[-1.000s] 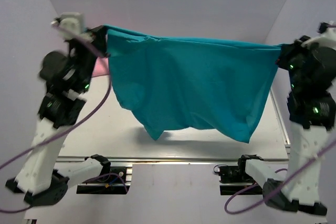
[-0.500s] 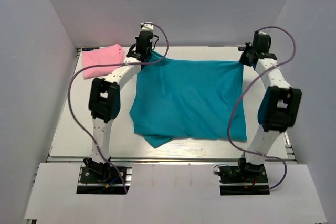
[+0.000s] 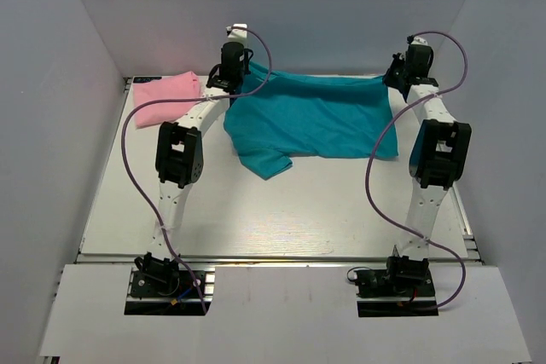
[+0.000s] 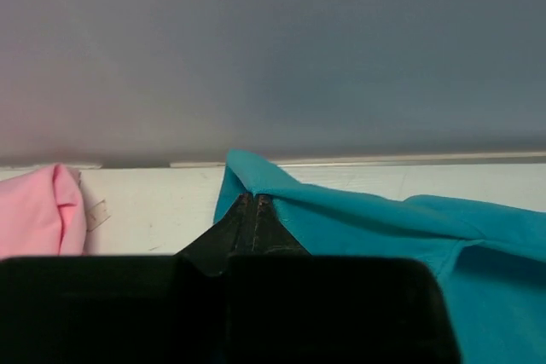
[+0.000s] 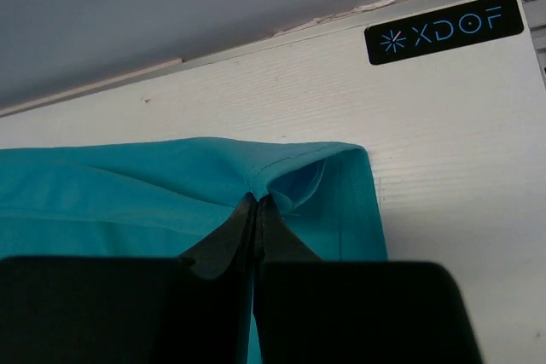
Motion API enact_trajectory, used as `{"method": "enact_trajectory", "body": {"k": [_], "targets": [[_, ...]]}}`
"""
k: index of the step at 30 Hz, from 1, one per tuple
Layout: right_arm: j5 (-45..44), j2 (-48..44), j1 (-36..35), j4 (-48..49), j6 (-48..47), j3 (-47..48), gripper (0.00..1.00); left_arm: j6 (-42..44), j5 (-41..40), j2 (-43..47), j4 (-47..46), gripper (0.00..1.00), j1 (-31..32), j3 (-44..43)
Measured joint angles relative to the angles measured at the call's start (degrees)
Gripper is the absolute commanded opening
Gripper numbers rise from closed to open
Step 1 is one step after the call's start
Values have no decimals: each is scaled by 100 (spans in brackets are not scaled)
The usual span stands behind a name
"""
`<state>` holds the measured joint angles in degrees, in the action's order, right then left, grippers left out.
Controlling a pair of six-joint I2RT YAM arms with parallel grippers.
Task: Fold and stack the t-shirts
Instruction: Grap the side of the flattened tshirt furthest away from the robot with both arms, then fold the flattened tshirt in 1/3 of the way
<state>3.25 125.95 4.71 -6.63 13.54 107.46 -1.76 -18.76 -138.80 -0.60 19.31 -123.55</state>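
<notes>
A teal t-shirt [image 3: 311, 117] lies spread across the far half of the table, its near left corner bunched. My left gripper [image 3: 229, 76] is shut on its far left corner, seen in the left wrist view [image 4: 253, 196] where the teal t-shirt [image 4: 384, 219] runs off to the right. My right gripper [image 3: 397, 78] is shut on its far right corner, seen in the right wrist view [image 5: 257, 199] with the teal t-shirt [image 5: 128, 189] trailing left. A folded pink t-shirt [image 3: 165, 95] lies at the far left and shows in the left wrist view [image 4: 38, 210].
The back wall [image 3: 324, 6] stands just behind both grippers. The white table [image 3: 290, 210] runs toward the arm bases. A black XDOF label [image 5: 444, 28] sits on the table's far right edge.
Both arms have carried the teal t-shirt from hanging high in the air down to the table, then drawn it toward the back wall. The shirt now lies shorter, pulled farther back.
</notes>
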Motion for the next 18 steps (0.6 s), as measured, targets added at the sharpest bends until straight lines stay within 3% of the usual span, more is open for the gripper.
{"method": "enact_trajectory", "body": {"k": [5,14,18], "targets": [[15,356,20,114,0,140,0,-74,157,0,-236,0,9,219],[0,463,157,90,-20,140,0,-544,291,210,-496,0,-7,2483],[92,463,256,79,-48,111,0,-715,367,358,-533,0,-9,2684]]}}
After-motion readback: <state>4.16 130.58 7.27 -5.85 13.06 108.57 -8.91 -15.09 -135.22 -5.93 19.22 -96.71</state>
